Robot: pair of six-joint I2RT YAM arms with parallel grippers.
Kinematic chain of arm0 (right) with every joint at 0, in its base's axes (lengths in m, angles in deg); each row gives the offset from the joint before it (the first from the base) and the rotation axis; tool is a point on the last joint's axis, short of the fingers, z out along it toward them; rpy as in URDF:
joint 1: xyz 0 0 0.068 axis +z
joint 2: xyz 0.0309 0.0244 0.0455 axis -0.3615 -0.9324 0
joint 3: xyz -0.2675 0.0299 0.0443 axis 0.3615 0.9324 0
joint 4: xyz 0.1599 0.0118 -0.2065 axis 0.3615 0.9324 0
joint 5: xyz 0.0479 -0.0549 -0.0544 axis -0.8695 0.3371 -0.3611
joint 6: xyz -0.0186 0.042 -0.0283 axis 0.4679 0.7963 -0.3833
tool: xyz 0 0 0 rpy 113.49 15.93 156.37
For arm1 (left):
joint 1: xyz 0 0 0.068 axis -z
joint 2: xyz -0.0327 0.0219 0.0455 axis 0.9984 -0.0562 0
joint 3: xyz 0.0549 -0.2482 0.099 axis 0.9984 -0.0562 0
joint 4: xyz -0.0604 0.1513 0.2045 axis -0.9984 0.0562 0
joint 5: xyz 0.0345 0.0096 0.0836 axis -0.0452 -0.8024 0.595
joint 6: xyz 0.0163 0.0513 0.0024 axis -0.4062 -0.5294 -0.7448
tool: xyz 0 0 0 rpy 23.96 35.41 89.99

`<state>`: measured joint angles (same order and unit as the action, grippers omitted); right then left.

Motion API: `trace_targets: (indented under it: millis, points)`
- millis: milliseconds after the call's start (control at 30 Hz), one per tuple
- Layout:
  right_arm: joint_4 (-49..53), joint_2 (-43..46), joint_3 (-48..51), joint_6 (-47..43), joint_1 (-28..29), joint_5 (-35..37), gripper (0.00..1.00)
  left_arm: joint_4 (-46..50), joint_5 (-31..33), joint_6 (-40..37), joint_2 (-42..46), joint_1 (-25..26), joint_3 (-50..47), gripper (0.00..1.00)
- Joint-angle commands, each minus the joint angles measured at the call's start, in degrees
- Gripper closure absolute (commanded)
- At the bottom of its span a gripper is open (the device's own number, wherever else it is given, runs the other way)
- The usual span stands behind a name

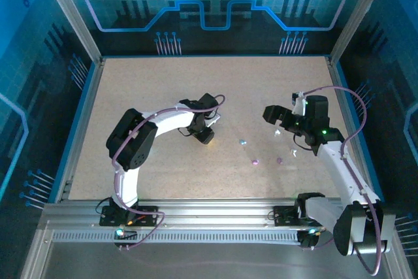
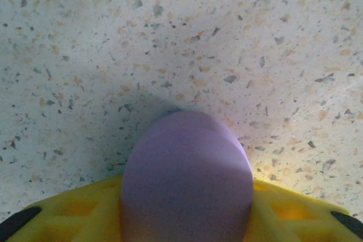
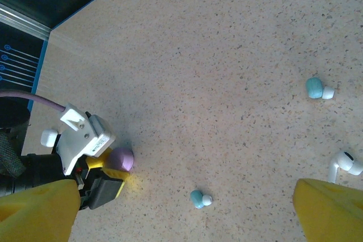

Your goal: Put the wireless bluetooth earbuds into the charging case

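Note:
A rounded purple charging case (image 2: 187, 179) sits between the yellow fingers of my left gripper (image 2: 187, 222), which is closing on it, low over the table. The right wrist view shows the same case (image 3: 121, 159) in that left gripper (image 3: 105, 168) at the left. My right gripper (image 3: 184, 212) hangs open above the table, its fingers (image 3: 39, 211) spread wide with nothing between them. Below it lie a teal earbud (image 3: 200, 198), a second teal earbud (image 3: 317, 88) and a white stemmed earbud (image 3: 343, 164). From above, two purple earbuds (image 1: 255, 161) (image 1: 279, 159) lie between the arms.
The speckled tabletop (image 1: 196, 89) is bordered by a blue rim and metal posts (image 1: 72, 11). A metal rail (image 1: 215, 210) runs along the near edge by the arm bases. Bare table stretches behind both grippers.

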<state>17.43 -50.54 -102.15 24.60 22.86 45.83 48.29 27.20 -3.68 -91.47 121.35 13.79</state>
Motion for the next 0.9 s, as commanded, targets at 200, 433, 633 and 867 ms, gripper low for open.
trace_targets:
  millis: [200, 433, 633, 867]
  points:
    - [1.9, -0.98, -1.08, 1.05, -0.89, -2.33, 0.05, -6.04, -7.71, -2.3, 12.53, -0.12, -6.32, 0.59]
    - [3.74, -3.92, -4.01, 1.08, -0.38, -12.85, 0.18, -17.03, -19.9, -9.59, 28.94, -0.09, -15.85, 0.63]
    - [6.23, -5.84, -9.03, 3.62, 3.27, -19.17, 0.33, -25.46, -27.61, -16.3, 38.4, 0.6, -22.41, 0.64]
    - [11.19, -9.77, -17.3, 3.99, 12.66, -20.03, 0.41, -23.5, -26.76, -20.09, 40.45, 2.42, -20.82, 0.65]
